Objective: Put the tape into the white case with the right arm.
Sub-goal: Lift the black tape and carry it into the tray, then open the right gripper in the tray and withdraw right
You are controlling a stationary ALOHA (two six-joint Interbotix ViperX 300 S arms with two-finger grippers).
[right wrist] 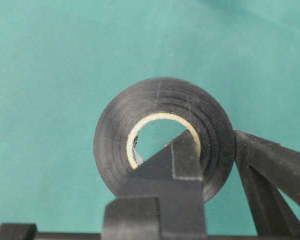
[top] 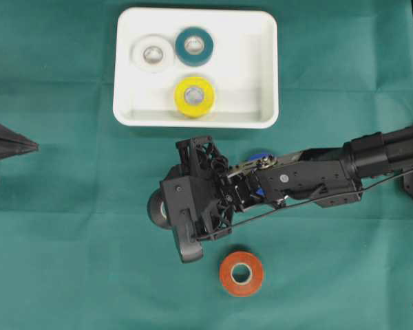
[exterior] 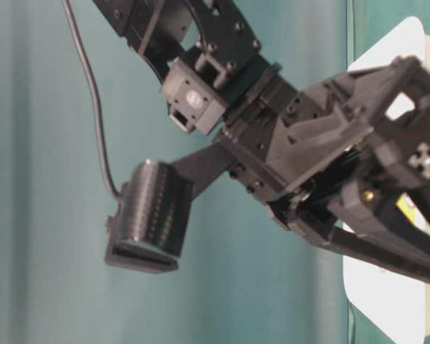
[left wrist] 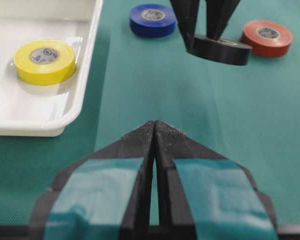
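Observation:
A black tape roll (right wrist: 120,145) is pinched through its wall by my right gripper (right wrist: 212,142), one finger inside the core and the other outside. In the overhead view this black tape (top: 155,206) peeks out left of the right gripper (top: 166,210), over the green cloth just below the white case (top: 251,62). From the left wrist view, the black tape (left wrist: 225,52) hangs under the right gripper's fingers (left wrist: 190,25). White (top: 152,53), teal (top: 194,45) and yellow (top: 195,95) rolls lie in the case. My left gripper (left wrist: 155,125) is shut and empty at the far left (top: 34,145).
An orange tape roll (top: 241,273) lies on the cloth below the right wrist. A blue roll (top: 260,157) is half hidden under the right arm and shows plainly in the left wrist view (left wrist: 152,20). The case's near rim (left wrist: 85,75) stands right of the left gripper.

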